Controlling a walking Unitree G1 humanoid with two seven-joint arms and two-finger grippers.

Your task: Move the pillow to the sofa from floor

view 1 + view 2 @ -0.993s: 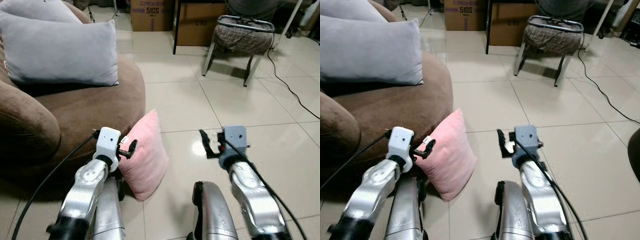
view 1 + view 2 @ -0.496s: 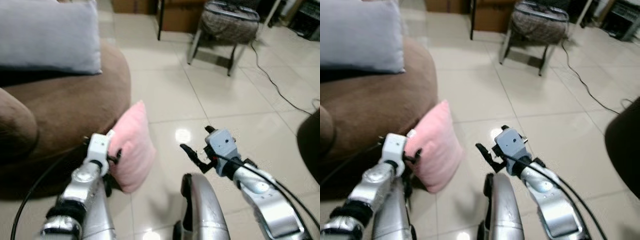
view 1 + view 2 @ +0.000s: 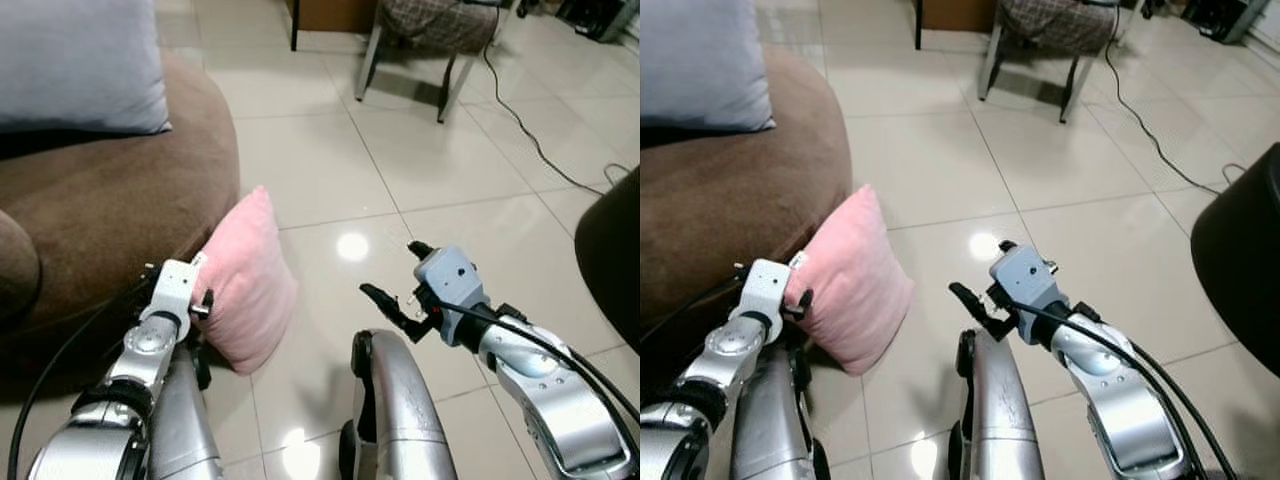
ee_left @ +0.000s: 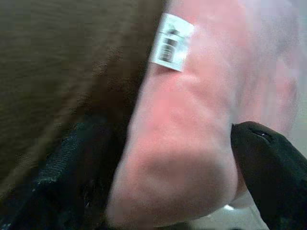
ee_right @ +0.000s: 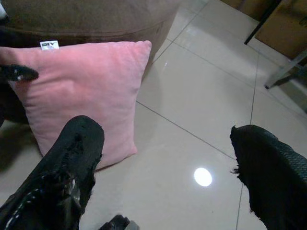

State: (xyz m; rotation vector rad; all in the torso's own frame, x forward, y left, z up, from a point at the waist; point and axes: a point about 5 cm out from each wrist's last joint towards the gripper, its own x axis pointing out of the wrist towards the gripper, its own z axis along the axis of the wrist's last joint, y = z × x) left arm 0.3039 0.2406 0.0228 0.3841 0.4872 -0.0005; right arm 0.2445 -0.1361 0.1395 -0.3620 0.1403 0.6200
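Note:
A pink pillow (image 3: pixel 248 285) stands on its edge on the tiled floor, leaning against the brown sofa (image 3: pixel 120 205). My left gripper (image 3: pixel 203 302) is at the pillow's sofa-side edge, low down. In the left wrist view the pillow's tagged edge (image 4: pixel 192 124) lies between the two spread black fingers (image 4: pixel 271 172), one of them touching the fabric. My right gripper (image 3: pixel 400 280) hovers open above the floor to the right of the pillow, apart from it. From the right wrist the pillow (image 5: pixel 86 91) lies ahead to the left, past the left finger.
A grey cushion (image 3: pixel 75 65) lies on the sofa seat. A metal-legged chair (image 3: pixel 430 25) stands at the back, with a black cable (image 3: pixel 525 125) trailing over the tiles. A dark rounded object (image 3: pixel 615 260) is at the right edge.
The camera has tipped down and moved forward. My left gripper has closed in on the pillow's edge. The right gripper has swung its fingers toward the pillow.

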